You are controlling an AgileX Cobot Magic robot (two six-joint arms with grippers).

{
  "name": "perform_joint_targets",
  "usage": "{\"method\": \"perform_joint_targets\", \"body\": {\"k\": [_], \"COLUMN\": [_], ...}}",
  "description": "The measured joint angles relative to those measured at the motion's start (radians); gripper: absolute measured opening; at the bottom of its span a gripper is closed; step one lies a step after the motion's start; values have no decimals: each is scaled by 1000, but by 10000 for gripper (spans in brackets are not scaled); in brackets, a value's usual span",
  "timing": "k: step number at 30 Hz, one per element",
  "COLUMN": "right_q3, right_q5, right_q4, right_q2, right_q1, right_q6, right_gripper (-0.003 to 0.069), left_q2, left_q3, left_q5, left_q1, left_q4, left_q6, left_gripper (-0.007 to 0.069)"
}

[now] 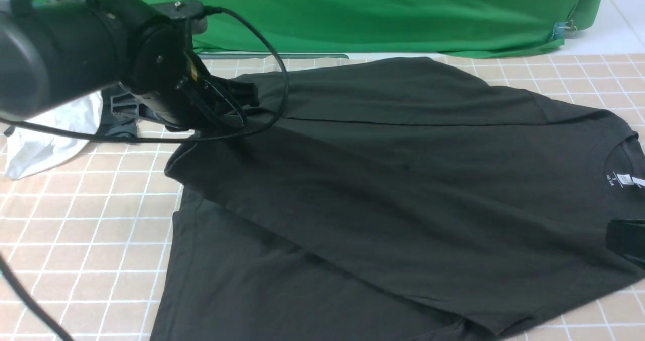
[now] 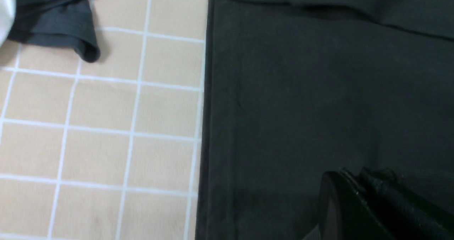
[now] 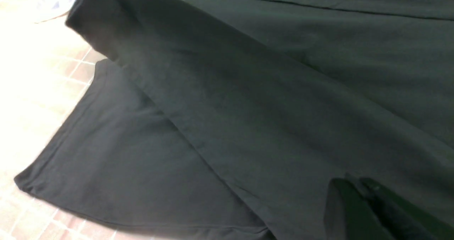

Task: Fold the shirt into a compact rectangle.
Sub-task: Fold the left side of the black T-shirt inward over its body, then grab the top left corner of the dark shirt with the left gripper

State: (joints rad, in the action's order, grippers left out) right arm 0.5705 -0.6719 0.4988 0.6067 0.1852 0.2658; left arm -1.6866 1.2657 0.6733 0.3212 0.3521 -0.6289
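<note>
The black shirt (image 1: 403,190) lies spread over the checked table, collar and white neck label (image 1: 625,180) at the right. Its near half is folded diagonally over toward the back. My left gripper (image 1: 249,94) hangs over the far left part of the shirt, shut on a raised corner of the hem. In the left wrist view the left gripper (image 2: 354,174) has its jaws together above flat black cloth (image 2: 319,91). My right gripper (image 1: 612,235) shows at the right edge below the collar. In the right wrist view the right gripper (image 3: 354,181) is shut on shirt fabric (image 3: 266,91).
A white cloth (image 1: 45,139) lies crumpled at the left under my left arm, beside a dark grey garment (image 2: 56,27). A green backdrop (image 1: 378,13) hangs behind the table. Bare beige checked tablecloth (image 1: 75,220) shows to the left of the shirt.
</note>
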Motion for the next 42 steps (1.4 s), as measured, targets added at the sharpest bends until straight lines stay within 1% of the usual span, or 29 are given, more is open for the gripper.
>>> {"method": "perform_joint_targets", "body": {"k": [8, 10, 12, 15, 18, 21, 22, 24, 25, 26, 27, 28, 29, 30, 31, 32, 33, 35, 36, 37, 38, 39, 42], "right_q3": [0, 0, 0, 0, 0, 0, 0, 0, 0, 0, 0, 0, 0, 0, 0, 0, 0, 0, 0, 0, 0, 0, 0], "right_q5": [0, 0, 0, 0, 0, 0, 0, 0, 0, 0, 1, 1, 5, 5, 5, 0, -21, -58, -70, -85, -93, -99, -100], "right_q4": [0, 0, 0, 0, 0, 0, 0, 0, -1, -1, -11, -16, -64, -64, -130, -190, -279, -371, -398, -421, -429, -443, -451], "right_q2": [0, 0, 0, 0, 0, 0, 0, 0, 0, 0, 0, 0, 0, 0, 4, 9, 24, 48, 55, 66, 72, 81, 87], "right_q1": [0, 0, 0, 0, 0, 0, 0, 0, 0, 0, 0, 0, 0, 0, 0, 0, 0, 0, 0, 0, 0, 0, 0], "right_q6": [0, 0, 0, 0, 0, 0, 0, 0, 0, 0, -4, -7, -42, -42, -101, -141, -215, -286, -304, -321, -327, -340, -348], "right_gripper": [72, 74, 77, 83, 89, 90, 91, 91, 91, 91, 91, 90, 80, 78, 56, 43, 36, 36, 36, 36, 36, 36, 36], "left_q2": [-55, -64, -72, -76, -73, -59, -54, -33, -22, -19, -3, 1, 12, 13, 17, 22, 26, 30, 30, 29, 26, 18, -6], "left_q3": [3, 3, 3, 3, 4, 4, 4, 4, 4, 4, 4, 5, 5, 5, 0, -11, -32, -72, -80, -103, -115, -123, -126], "left_q5": [-132, -144, -148, -146, -118, -75, -58, -14, 3, 9, 35, 44, 96, 96, 135, 147, 147, 118, 102, 68, 51, 21, -58], "left_q1": [-13, -13, -13, -13, -13, -13, -13, -14, -14, -14, -11, -9, 6, 9, 40, 73, 125, 234, 269, 340, 374, 447, 557], "left_q4": [5, 16, 32, 103, 157, 182, 179, 112, 50, 35, -80, -113, -262, -277, -370, -421, -459, -500, -507, -519, -524, -526, -531], "left_q6": [39, 40, 41, 37, 13, -25, -38, -45, -28, -21, 51, 90, 187, 197, 256, 283, 302, 302, 299, 295, 294, 292, 272], "left_gripper": [34, 43, 69, 152, 216, 253, 253, 243, 233, 225, 187, 174, 105, 97, 50, 30, 19, 11, 11, 11, 11, 13, 17]}}
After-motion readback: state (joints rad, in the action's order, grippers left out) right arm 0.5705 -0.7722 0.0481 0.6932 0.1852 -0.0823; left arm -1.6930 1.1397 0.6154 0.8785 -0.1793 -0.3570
